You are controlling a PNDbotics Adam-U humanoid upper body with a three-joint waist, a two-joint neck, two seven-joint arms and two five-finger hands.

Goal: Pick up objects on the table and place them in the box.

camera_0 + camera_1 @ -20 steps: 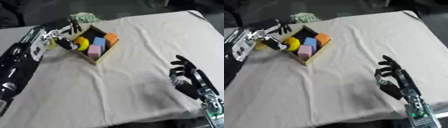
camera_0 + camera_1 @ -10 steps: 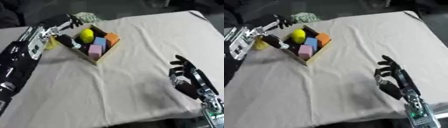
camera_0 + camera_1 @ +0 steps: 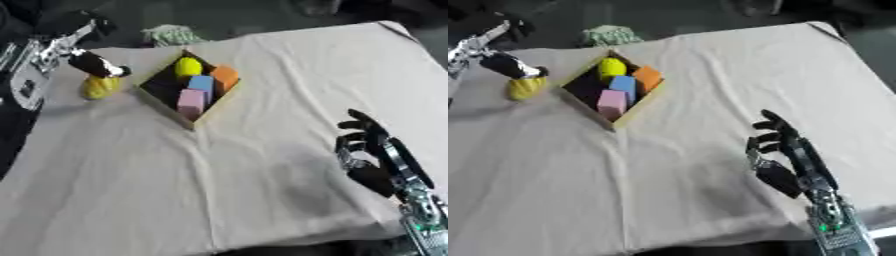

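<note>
The open cardboard box (image 3: 160,98) sits at the table's far left. It holds a yellow ball (image 3: 186,66) in its far corner, an orange block (image 3: 225,76), a blue block (image 3: 201,83) and a pink block (image 3: 190,100). A yellow object (image 3: 99,86) lies on the cloth just left of the box. My left hand (image 3: 94,64) hovers above that object, to the left of the box, fingers spread and holding nothing. My right hand (image 3: 371,150) hovers open near the lower right, fingers up.
A green-and-white crumpled thing (image 3: 171,35) lies at the far edge behind the box. The table is covered by a beige cloth (image 3: 262,150) with its far edge close behind the box and its right edge beyond my right hand.
The yellow ball left my left hand and now lies in the box's far corner. The left hand drew back to the left, off the box. The right hand stayed put.
</note>
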